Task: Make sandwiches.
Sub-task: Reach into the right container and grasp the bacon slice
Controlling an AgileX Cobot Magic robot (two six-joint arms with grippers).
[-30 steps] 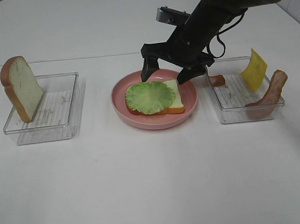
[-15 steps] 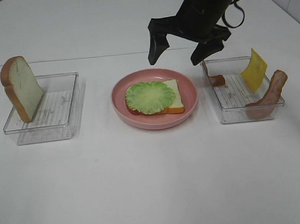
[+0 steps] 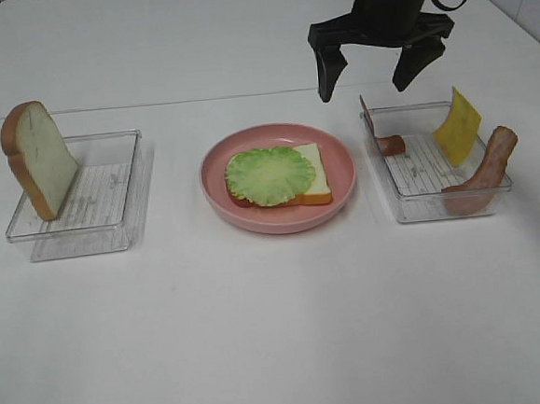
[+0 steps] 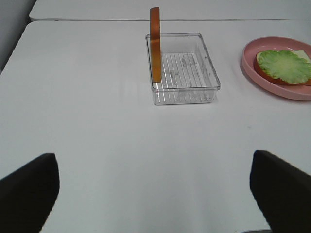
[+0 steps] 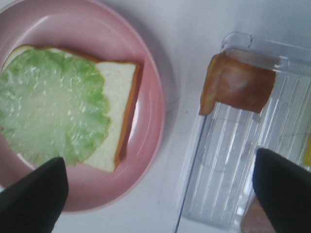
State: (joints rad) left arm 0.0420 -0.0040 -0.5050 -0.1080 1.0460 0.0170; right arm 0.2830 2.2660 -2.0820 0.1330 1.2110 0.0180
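Over the gap between plate [image 3: 281, 222] and right tray [image 3: 444, 212], right jaws hang wide open, empty. Nearest bacon [image 3: 392, 144] sits just tray-side of them (seemingly draped on the rim). Half-built sandwich [image 3: 270, 174] on plate. Left jaws wide, empty, well apart.

Bright even light, soft faint shadows, right wrist view slightly blurred

Pink plate [image 5: 151, 121] holding bread slice [image 5: 116, 94] under lettuce [image 5: 51, 104], bacon [image 5: 238, 85] at clear tray [image 5: 223, 160] corner
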